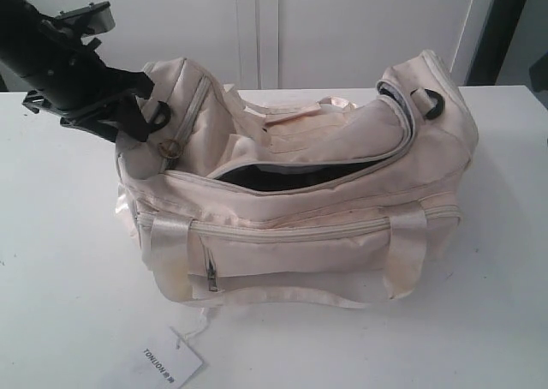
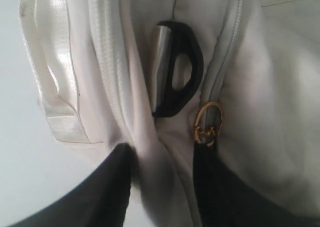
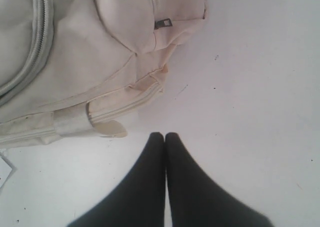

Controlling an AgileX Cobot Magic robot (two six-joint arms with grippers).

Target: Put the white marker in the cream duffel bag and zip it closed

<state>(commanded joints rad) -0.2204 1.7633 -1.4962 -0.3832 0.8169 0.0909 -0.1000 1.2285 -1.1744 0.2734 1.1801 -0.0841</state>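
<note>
The cream duffel bag [image 1: 342,192] lies on the white table [image 1: 488,320], its top zipper gaping over dark lining [image 1: 291,176]. My left gripper [image 1: 152,115] is at the bag's left end. In the left wrist view it [image 2: 162,149] is shut on a fold of the bag's fabric [image 2: 280,87], just beside the gold zipper pull [image 2: 207,123] and a black strap ring [image 2: 180,67]. My right gripper [image 3: 165,135] is shut on nothing and hangs over bare table beside the bag [image 3: 75,52]; the exterior view does not show it. No white marker shows in any view.
A white paper tag [image 1: 167,363] printed with black letters lies on a string in front of the bag. Another black strap ring [image 1: 431,104] sits at the bag's right end. White cabinet doors [image 1: 342,20] stand behind the table.
</note>
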